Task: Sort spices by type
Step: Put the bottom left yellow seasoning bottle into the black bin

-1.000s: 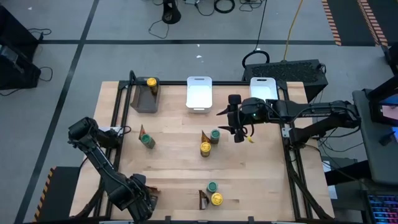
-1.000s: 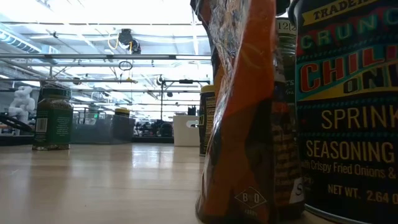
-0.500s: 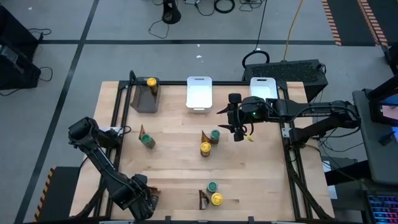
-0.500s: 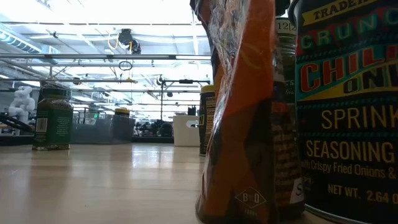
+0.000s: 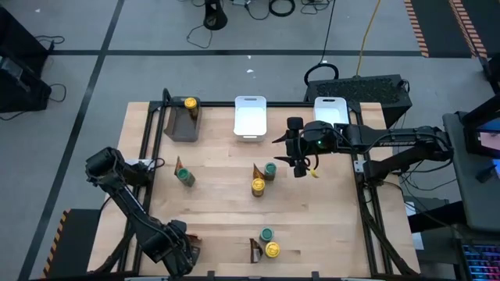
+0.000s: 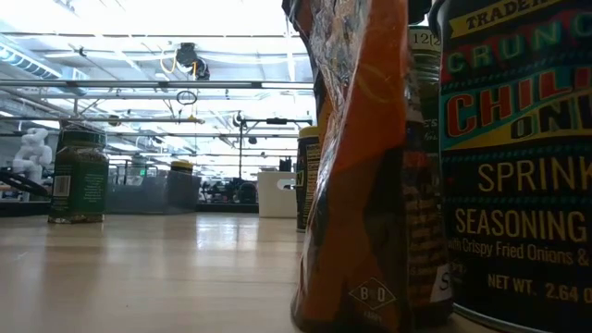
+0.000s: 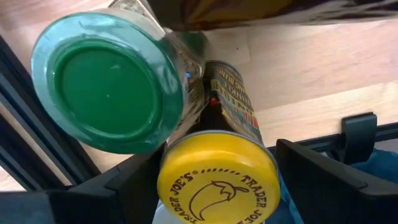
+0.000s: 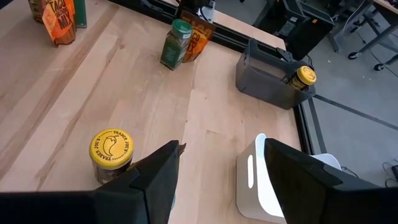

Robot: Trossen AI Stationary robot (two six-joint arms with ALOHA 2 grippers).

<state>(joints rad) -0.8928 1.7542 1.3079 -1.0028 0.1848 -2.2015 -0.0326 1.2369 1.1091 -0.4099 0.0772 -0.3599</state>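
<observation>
As laid out from the near edge of the tabletop (image 5: 219, 211) outward:

Near-left corner: left gripper (image 5: 176, 251) low over a cluster by the edge rail. Fingers (image 7: 323, 180) open on either side of the corner yellow-lid jar (image 7: 217, 180), not gripping it. Corner green-lid jar (image 7: 106, 81) touching it, upright. Corner packet (image 7: 249, 9) just beyond, mostly cut off.

Near edge, centre: near packet (image 5: 255, 248), near green-lid jar (image 5: 266, 233) and near yellow-lid jar (image 5: 273, 250), all standing, bunched tight. Fills the right half of the low view.

Mid-tabletop, left: left packet (image 5: 180, 165) upright with left green-lid jar (image 5: 185, 178) just beside it.

Mid-tabletop, centre: centre packet (image 5: 257, 169), centre green-lid jar (image 5: 270, 168), centre yellow-lid jar (image 5: 258, 186), close together and all upright.

Mid-right: right gripper (image 8: 222, 146) hovering above bare wood, just right of the centre group. Fingers (image 8: 155, 180) spread apart, nothing between them.

Far edge, left: dark tray (image 5: 178, 129) with tray yellow-lid jar (image 5: 190, 103) standing at its far end. Nothing else visible inside.

Far edge, centre: middle white tray (image 5: 250, 117). Far edge, right: right white tray (image 5: 331, 111), partly under the right arm. No spices visible in either.
</observation>
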